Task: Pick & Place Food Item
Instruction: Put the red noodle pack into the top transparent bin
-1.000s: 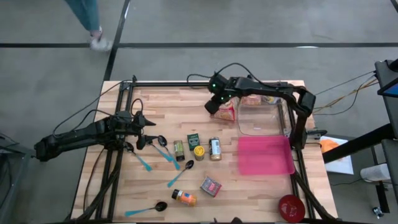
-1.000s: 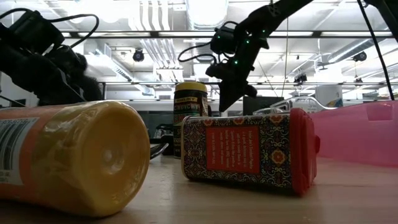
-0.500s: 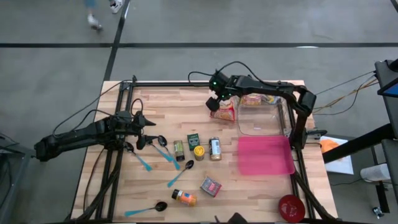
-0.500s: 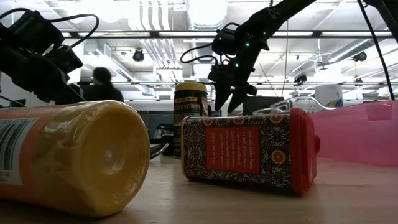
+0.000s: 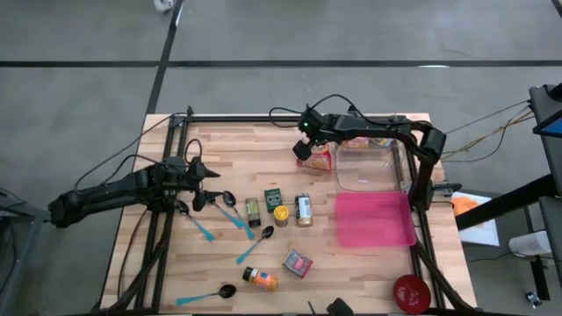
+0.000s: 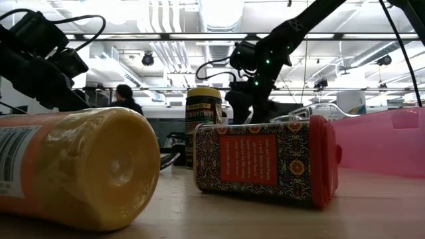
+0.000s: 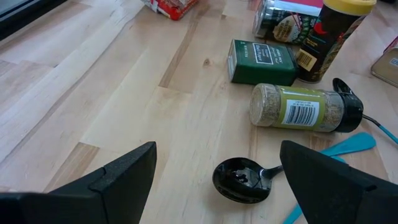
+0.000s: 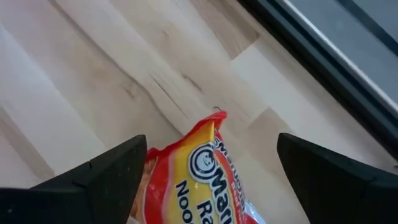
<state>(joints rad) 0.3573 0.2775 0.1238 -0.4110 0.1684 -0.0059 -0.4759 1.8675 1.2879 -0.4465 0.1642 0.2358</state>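
High view: right gripper [image 5: 303, 150] near the worktop's [image 5: 237, 145] far edge, fingers apart, at the left end of the noodle packet [image 5: 320, 157]. Packet flat beside the clear container [image 5: 367, 167], long axis probably along the far edge. Left gripper [image 5: 204, 180] open, waiting near the left edge, well apart. Bare wood left of the packet.

Low view: right gripper [image 6: 242, 106] low behind the patterned box [image 6: 265, 161]; packet hidden.

Left wrist view: open fingers over a black spoon [image 7: 244, 180] and a spice jar [image 7: 298, 107].

Right wrist view: packet [image 8: 199, 177] between the spread fingers [image 8: 112, 177], not clamped.
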